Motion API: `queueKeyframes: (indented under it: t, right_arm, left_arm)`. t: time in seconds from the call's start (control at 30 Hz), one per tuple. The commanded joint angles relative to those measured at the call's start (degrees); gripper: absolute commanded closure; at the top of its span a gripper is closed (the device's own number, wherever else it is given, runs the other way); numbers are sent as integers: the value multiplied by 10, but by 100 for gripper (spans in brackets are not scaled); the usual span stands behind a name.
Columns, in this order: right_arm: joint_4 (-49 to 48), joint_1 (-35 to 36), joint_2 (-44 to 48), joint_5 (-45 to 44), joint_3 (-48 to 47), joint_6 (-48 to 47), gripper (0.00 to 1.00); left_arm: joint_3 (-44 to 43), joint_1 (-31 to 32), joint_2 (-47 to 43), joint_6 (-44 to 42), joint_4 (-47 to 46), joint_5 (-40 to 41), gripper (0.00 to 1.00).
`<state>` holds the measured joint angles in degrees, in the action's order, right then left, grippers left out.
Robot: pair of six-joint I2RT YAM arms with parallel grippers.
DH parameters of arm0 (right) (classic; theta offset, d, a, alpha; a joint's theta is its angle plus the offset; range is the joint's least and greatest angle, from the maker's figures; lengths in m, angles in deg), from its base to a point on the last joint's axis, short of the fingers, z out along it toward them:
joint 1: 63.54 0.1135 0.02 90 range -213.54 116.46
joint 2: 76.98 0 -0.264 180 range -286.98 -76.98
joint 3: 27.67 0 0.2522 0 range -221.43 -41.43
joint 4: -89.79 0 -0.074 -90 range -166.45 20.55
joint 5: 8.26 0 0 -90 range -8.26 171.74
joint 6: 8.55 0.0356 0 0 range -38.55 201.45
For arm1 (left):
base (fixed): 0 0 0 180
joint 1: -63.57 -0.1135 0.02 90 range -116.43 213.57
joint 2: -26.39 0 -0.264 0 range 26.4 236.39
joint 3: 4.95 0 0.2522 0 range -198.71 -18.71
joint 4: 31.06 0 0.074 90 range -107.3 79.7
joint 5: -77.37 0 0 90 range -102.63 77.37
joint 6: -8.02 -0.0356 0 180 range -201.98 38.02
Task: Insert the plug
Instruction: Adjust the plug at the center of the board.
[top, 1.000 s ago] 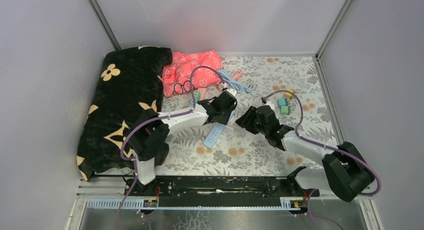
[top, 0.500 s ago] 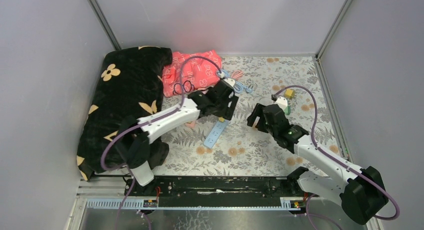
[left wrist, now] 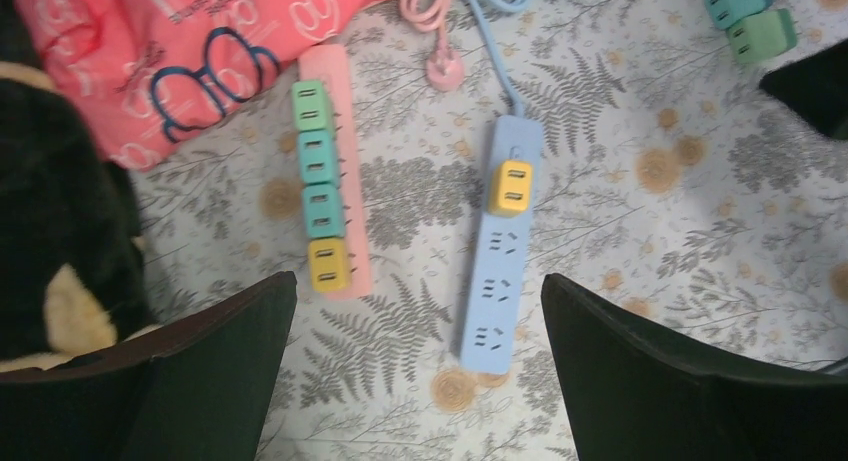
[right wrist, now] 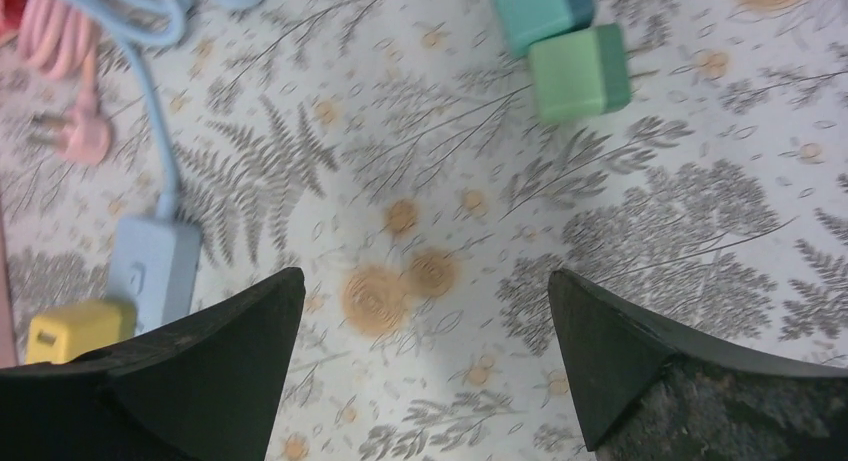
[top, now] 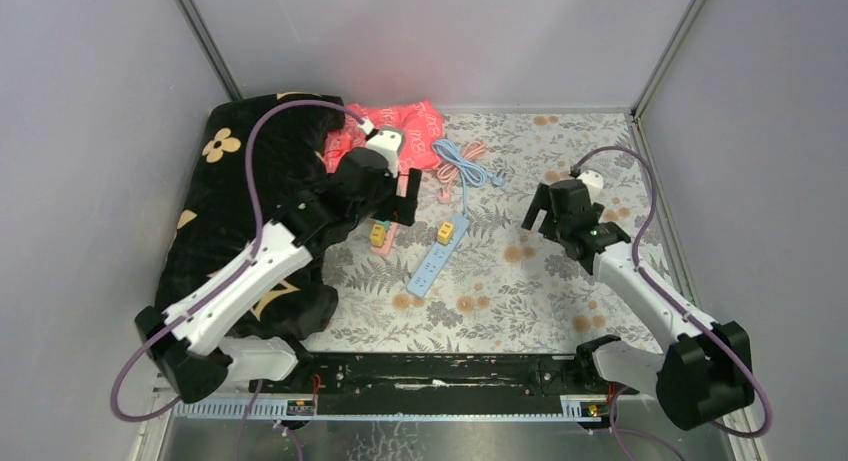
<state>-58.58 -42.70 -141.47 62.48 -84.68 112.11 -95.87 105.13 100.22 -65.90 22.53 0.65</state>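
A blue power strip point(left wrist: 498, 281) lies on the fern-patterned cloth with a yellow plug point(left wrist: 510, 188) seated in its socket nearest the cable. From above, the strip point(top: 436, 259) and plug point(top: 446, 231) sit between the two arms. My left gripper point(left wrist: 418, 281) hangs open high above the cloth, nothing between its fingers; in the top view it point(top: 405, 203) is left of the strip. My right gripper point(right wrist: 426, 276) is open and empty too, right of the strip point(right wrist: 150, 266). Loose teal point(right wrist: 540, 6) and green point(right wrist: 580, 73) plugs lie beyond it.
A pink power strip point(left wrist: 350, 161) holds three teal-green plugs and a yellow one point(left wrist: 328, 264). Coiled pink and blue cables point(top: 460, 161) lie behind. A black flowered cushion point(top: 250, 191) and a red bag point(top: 390, 131) fill the left and back left. Grey walls close in the sides.
Both grippers went from partly open to fully open and drew away from the blue strip. The left arm rose and swung left; the right pulled back to the right. The yellow plug now shows in the strip.
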Motion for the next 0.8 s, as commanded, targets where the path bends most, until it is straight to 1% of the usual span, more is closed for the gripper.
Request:
queueKeyframes:
  t: [0.0,0.17,0.3,0.4,0.57,0.77]
  right_arm:
    - [-14,-69,-34,43,-42,-38,1]
    - [-48,-147,-105,107,-70,-38,1]
    - [-64,-198,-171,130,-97,-29,5]
    - [-72,-225,-207,149,-109,-17,9]
    - [-66,-240,-243,131,-124,-36,14]
    - [-47,-241,-273,116,-135,-81,16]
  left_arm:
    - [64,-10,-55,-40,-30,68,0]
    - [97,-27,-67,-50,-42,106,0]
    - [118,-35,-77,-48,-51,105,0]
    - [133,-45,-83,-48,-58,102,0]
    - [140,-56,-77,-47,-60,113,0]
    - [141,-68,-75,-44,-61,100,0]
